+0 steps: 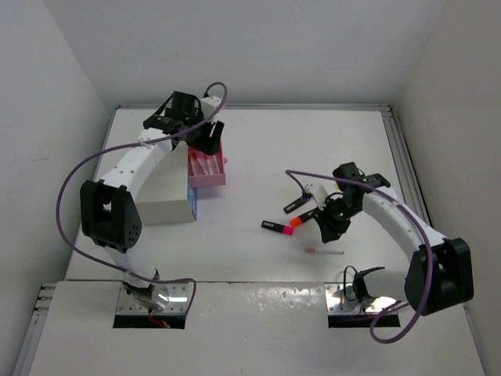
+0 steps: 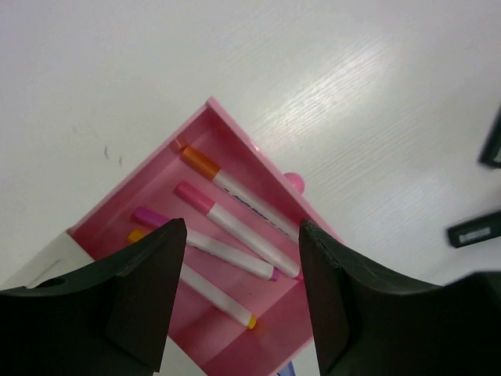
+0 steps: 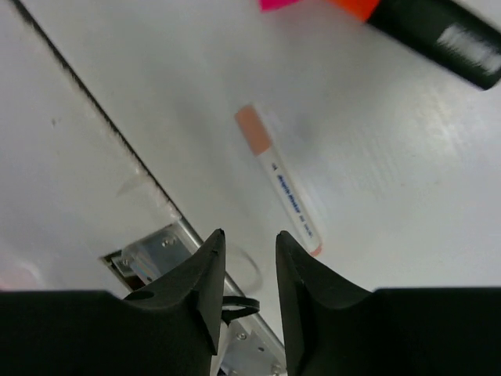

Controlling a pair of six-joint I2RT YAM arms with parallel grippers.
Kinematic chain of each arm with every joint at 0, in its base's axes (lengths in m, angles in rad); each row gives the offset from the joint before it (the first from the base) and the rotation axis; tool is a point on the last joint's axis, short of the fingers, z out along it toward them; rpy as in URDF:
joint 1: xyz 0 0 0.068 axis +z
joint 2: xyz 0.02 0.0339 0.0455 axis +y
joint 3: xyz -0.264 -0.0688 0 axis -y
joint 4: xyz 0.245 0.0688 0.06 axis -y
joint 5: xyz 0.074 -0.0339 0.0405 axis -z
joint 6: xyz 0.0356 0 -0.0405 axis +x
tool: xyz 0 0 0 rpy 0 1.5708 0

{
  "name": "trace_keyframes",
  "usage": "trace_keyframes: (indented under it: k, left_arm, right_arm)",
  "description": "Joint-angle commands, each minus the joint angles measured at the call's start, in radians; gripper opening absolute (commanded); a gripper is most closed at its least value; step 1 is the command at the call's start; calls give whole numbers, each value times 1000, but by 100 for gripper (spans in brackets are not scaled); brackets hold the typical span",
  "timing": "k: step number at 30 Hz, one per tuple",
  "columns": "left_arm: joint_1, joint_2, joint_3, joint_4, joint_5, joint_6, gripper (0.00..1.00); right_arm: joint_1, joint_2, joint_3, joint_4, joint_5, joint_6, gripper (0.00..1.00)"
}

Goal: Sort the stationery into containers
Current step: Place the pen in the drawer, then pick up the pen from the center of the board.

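Hanging over the pink drawer (image 1: 207, 180) at the far left, the L gripper (image 1: 210, 146) has its fingers wide apart & nothing in them. In the L wrist view the drawer sits right under the gripper w/ 4 thin white pens (image 2: 235, 227) lying side by side inside; their tips are orange, pink & purple-pink. The drawer is pulled out from a white box cabinet (image 1: 164, 202), w/ a bit of light blue drawer (image 1: 193, 210) showing just below it.

In the middle of the white table (image 1: 258, 141) lie short black highlighters: a pink-capped one (image 1: 276, 227) & an orange-capped one (image 1: 304, 218), close together. A little nearer lies 1 thin white pen (image 1: 325, 251) w/ a pale orange tip.

The R gripper (image 1: 327, 229) hangs above that pen, not touching it. Its fingers are close together w/ only a thin gap, & nothing is held
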Motion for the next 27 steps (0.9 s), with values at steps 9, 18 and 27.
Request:
trace_keyframes:
  k: [9, 18, 27]
  left_arm:
    - [-9, -139, 33, 109, 120, -86, 66]
    - [-25, -165, -17, 120, 129, -80, 66]
    - [-29, -159, -22, 126, 131, -80, 66]
  right_arm:
    - [198, -97, -248, 180, 226, 8, 30]
    - [215, -64, -250, 310, 329, 25, 33]
    - [262, -48, -294, 303, 332, -44, 36]
